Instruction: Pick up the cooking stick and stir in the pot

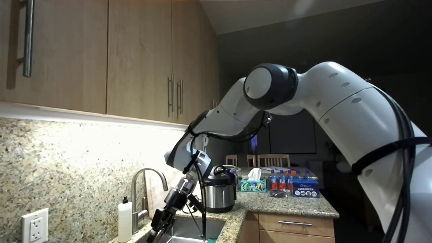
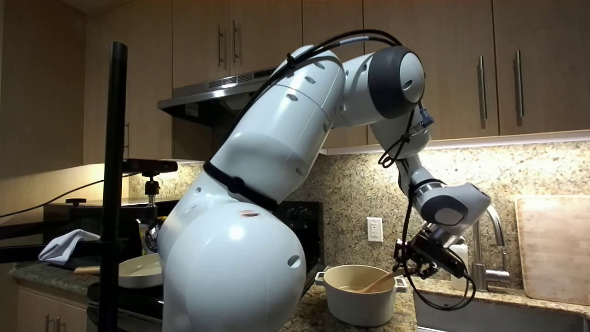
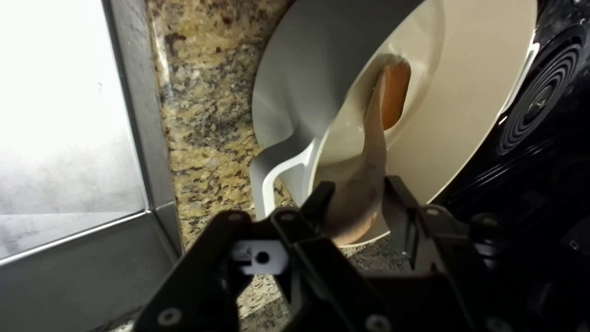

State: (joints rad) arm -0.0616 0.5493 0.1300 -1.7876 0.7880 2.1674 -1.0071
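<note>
Wrist view, center: fingers (image 3: 400, 196) are still closing on the wooden spoon (image 3: 368, 170), one each side of the handle, not yet clamped. Spoon head sits inside the pot (image 3: 299, 92), upper right of center; handle slants out toward bottom of frame. Can't tell if it touches the rim. Pot stands on the countertop (image 2: 311, 309), lower right of center in an exterior view.

My read: grasp just about made, stirring next. Tiny lift first to check the spoon doesn't slip or twist. Then slow, small circles, head just above the pot floor, wrist height constant. Don't lever on the rim, pot could skid or tip. Watch the pot handle (image 3: 274, 161), it's near the fingers.

Text, exterior view, right of center: blue box (image 1: 305, 189) says "LENS WIPES", brand line too small. Bottles (image 1: 282, 179) beside it look like "FIJI". Nothing legible on tissue box (image 1: 253, 186), pot or spoon.
</note>
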